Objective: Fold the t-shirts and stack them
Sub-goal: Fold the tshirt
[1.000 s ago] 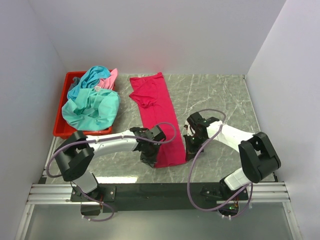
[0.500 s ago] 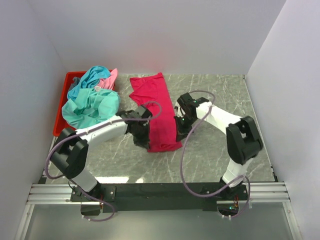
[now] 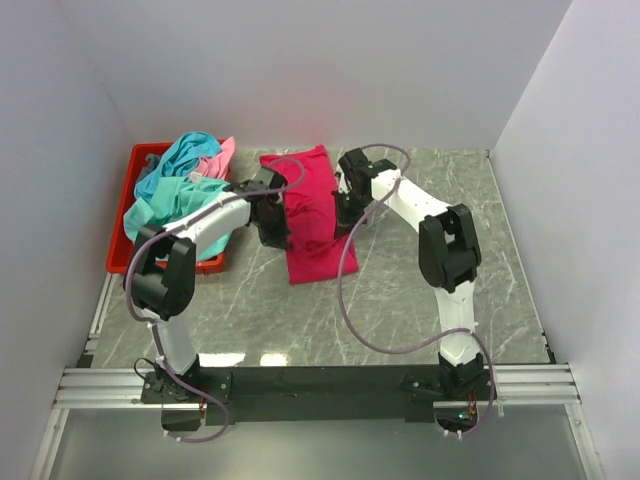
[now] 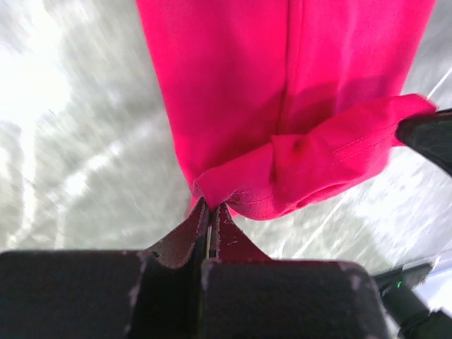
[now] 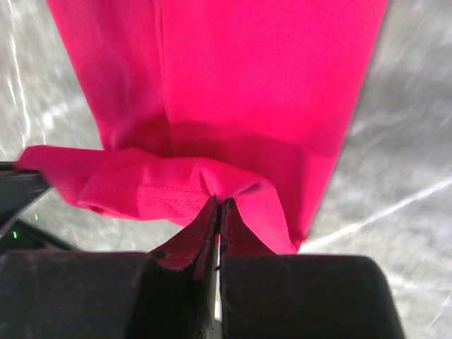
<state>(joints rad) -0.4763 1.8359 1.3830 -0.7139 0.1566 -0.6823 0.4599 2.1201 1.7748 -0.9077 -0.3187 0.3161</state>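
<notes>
A magenta-red t-shirt (image 3: 315, 215), folded into a long strip, lies on the marble table and is doubled over from its near end. My left gripper (image 3: 277, 222) is shut on the strip's left hem corner (image 4: 212, 192). My right gripper (image 3: 345, 205) is shut on its right hem corner (image 5: 219, 189). Both hold the lifted near end above the strip's near half. Teal t-shirts (image 3: 180, 215) and a light pink one (image 3: 220, 158) sit heaped in the bin.
A red plastic bin (image 3: 125, 255) stands at the table's left side, beside my left arm. Grey marble table (image 3: 427, 303) runs right and toward the near edge. White walls close in the back and both sides.
Both grippers have carried the shirt's near hem away from the near edge toward the far end, folding the strip over itself. The arms have stretched out farther.
</notes>
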